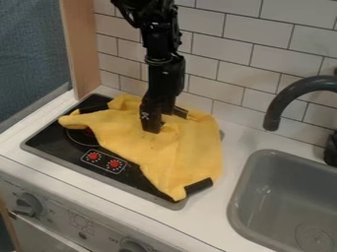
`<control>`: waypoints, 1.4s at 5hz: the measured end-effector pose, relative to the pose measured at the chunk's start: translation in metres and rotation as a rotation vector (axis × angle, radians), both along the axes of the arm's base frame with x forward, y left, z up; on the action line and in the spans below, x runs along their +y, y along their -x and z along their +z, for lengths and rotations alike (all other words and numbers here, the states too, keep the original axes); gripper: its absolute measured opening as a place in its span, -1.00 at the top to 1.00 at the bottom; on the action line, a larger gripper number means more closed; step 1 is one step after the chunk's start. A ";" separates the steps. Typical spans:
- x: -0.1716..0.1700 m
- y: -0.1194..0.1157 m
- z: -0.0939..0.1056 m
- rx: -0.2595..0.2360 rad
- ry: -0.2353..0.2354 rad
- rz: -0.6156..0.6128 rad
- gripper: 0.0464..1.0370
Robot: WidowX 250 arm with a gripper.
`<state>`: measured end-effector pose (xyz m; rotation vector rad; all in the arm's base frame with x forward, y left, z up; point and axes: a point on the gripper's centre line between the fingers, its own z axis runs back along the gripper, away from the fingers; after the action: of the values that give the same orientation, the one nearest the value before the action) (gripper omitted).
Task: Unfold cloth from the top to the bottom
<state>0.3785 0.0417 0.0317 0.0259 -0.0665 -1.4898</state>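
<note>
On the stovetop (51, 142), atop the desk (242, 137): one yellow cloth (192, 155), rumpled, directly below the claw (160, 124), long axis slanting upper left to lower right. Top edge: beyond the claw, wallward. Claw: low at the cloth; open.

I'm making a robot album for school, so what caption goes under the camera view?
Black gripper over a yellow cloth on the toy stove.
</note>
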 end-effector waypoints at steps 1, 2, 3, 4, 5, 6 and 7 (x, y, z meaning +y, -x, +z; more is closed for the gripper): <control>-0.002 0.005 -0.013 0.038 0.006 -0.002 -0.92; -0.002 0.005 -0.018 0.046 0.009 -0.010 -0.92; -0.002 0.006 -0.018 0.054 0.011 -0.005 -0.92; -0.001 0.005 -0.019 0.056 0.006 -0.010 -0.92; -0.003 0.005 -0.019 0.056 0.017 -0.022 -0.92; -0.004 0.003 -0.013 0.033 0.020 -0.024 -0.92; -0.001 0.002 -0.010 0.025 0.020 -0.018 -0.92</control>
<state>0.3764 0.0403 0.0217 -0.0103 -0.0616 -1.5073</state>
